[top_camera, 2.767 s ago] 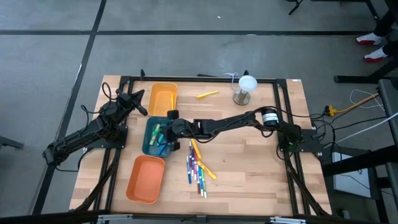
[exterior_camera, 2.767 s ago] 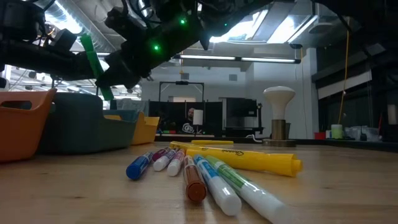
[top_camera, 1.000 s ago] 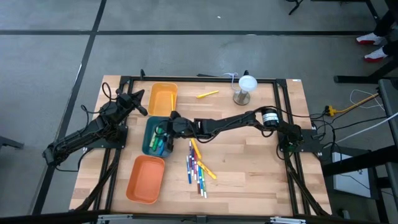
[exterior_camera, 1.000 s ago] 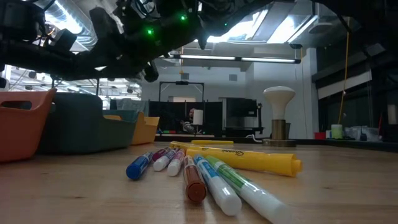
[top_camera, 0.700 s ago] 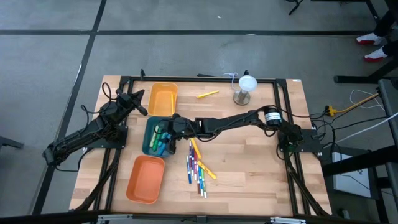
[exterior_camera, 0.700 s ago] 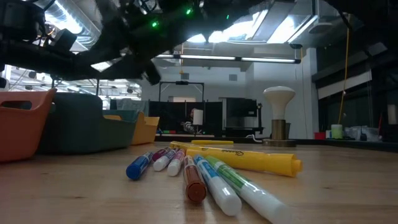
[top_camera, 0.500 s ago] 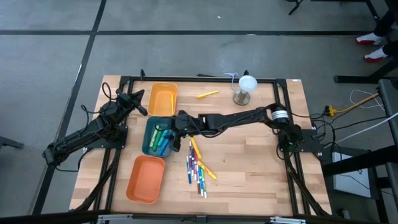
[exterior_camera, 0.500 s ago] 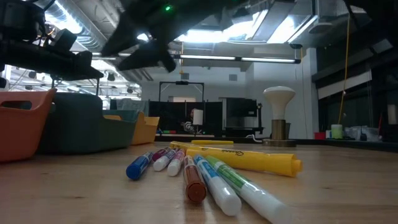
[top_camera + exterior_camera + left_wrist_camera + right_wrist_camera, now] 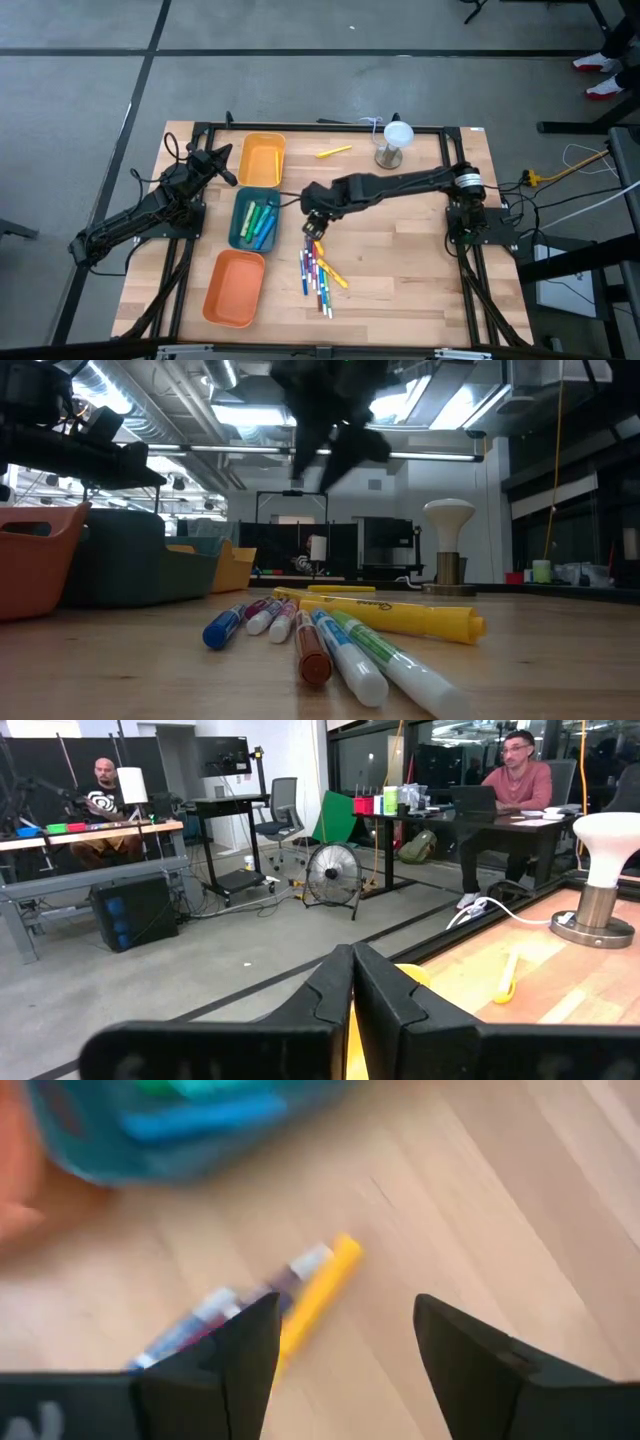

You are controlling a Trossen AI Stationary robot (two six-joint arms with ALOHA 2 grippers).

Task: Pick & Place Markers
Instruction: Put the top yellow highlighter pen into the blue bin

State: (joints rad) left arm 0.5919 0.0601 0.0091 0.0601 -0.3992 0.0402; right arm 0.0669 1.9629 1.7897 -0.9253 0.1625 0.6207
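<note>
Several markers [image 9: 318, 268] lie in a loose pile on the wooden table, their caps toward the low camera [image 9: 330, 640]. More markers [image 9: 256, 222] lie inside the teal tray [image 9: 236, 225]. A lone yellow marker [image 9: 334, 152] lies near the far edge. My right gripper [image 9: 313, 225] hovers open over the pile's far end; its wrist view shows a yellow marker [image 9: 320, 1290] between and beyond the spread fingers [image 9: 345, 1345]. My left gripper [image 9: 226, 152] waits shut at the left, beside the yellow tray [image 9: 262, 160], and touches nothing.
An orange tray [image 9: 235, 290] stands near the front left, and the yellow tray at the far left. A white mushroom-shaped lamp [image 9: 393, 143] stands at the far edge. Bare wood lies to the right of the pile. People sit at desks beyond the table.
My right gripper has swung from above the teal tray toward the table's right and near side, and now hangs over the far end of the marker pile. It has opened wider. The markers on the table have not moved.
</note>
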